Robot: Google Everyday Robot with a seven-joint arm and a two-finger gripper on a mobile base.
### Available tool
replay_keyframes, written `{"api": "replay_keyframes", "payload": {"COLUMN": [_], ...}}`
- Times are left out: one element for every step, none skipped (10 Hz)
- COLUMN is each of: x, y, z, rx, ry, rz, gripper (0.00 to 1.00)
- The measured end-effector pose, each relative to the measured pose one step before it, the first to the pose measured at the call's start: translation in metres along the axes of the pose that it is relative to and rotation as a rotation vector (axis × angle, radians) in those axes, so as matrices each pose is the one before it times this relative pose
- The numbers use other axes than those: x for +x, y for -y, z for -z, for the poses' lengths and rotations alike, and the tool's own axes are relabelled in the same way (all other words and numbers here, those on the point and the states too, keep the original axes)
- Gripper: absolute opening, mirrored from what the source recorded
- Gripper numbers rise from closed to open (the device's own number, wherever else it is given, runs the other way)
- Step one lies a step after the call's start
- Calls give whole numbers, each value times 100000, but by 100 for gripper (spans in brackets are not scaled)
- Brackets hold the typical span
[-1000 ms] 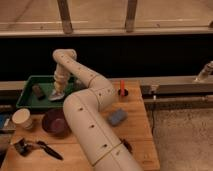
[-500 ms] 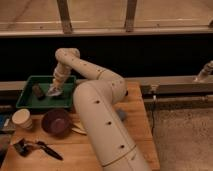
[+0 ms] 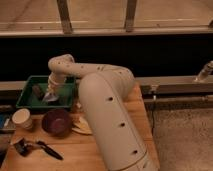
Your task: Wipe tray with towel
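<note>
We see our gripper (image 3: pixel 51 93) clenched on the towel (image 3: pixel 49 97), pressing it down inside the green tray (image 3: pixel 26 99) at far left.

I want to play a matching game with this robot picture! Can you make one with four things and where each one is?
Things:
1. pincer
2. towel
3. maroon bowl
4. pale cup

Places:
a. on the wooden table, right of the cup
b. inside the green tray, under the pincer
c. near the table's left edge
d. reaching down into the tray, shut on the towel

Pairs: 1-d, 2-b, 3-a, 4-c
</note>
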Motion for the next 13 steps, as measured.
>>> {"api": "replay_keyframes", "payload": {"x": [-22, -39, -76, 74, 440, 421, 531, 215, 228, -46, -154, -367, -572], "y": [-51, -48, -90, 72, 656, 944, 1451, 689, 584, 365, 626, 579, 632], "z": [-31, -11, -42, -57, -71, -9, -8, -5, -112, -22, -59, -145, -212], "rx": [-53, -37, -130, -119, 219, 664, 1057, 637, 696, 592, 746, 279, 39], "ry": [-62, 11, 26, -203, -447, -377, -383, -84, -111, 73, 133, 351, 526], "rz": [56, 51, 38, -292, -1989, -2068, -2844, -1832, -1753, -784, -835, -502, 443], "gripper": [0, 0, 0, 0, 0, 0, 0, 0, 0, 0, 0, 0, 0]}}
